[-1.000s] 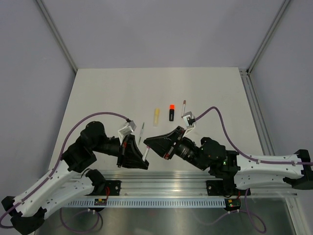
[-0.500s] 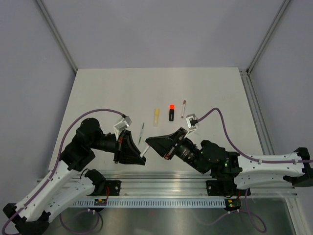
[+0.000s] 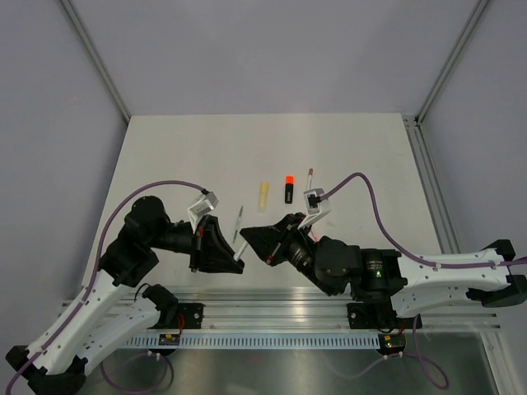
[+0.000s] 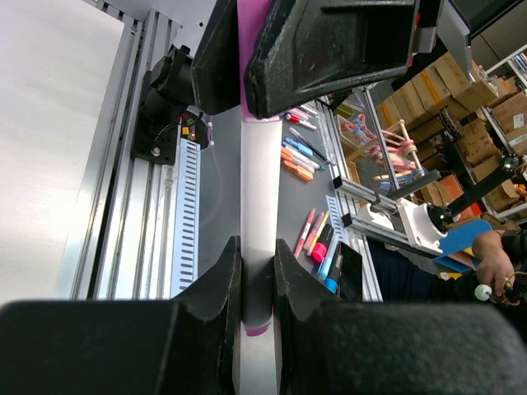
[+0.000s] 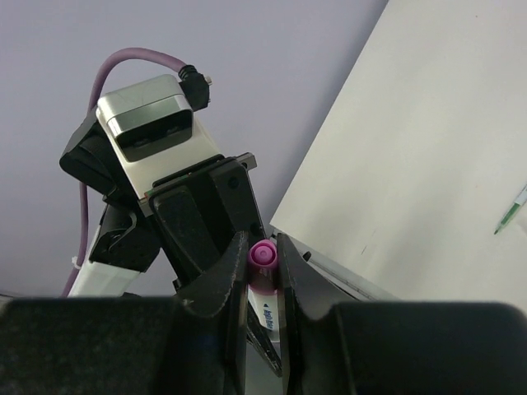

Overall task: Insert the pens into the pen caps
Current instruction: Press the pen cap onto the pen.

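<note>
My left gripper (image 3: 236,260) is shut on a white pen (image 4: 260,206) whose magenta end shows below the fingers (image 4: 221,288). My right gripper (image 3: 255,239) faces it tip to tip, shut on a magenta pen cap (image 5: 263,257) that sits on the white pen (image 5: 268,309). In the left wrist view the cap (image 4: 249,66) is held between the right gripper's jaws at the top. On the table lie a pale yellow highlighter (image 3: 263,191), a black highlighter with an orange cap (image 3: 289,188), a thin pen (image 3: 310,179) and a thin grey pen (image 3: 239,222).
The white table (image 3: 165,164) is bounded by metal frame posts at its far corners. An aluminium rail (image 3: 272,309) carrying both arm bases runs along the near edge. Purple cables loop over both wrists.
The left arm has risen slightly, and the right wrist has turned. The pen and cap stay gripped between the two grippers.
</note>
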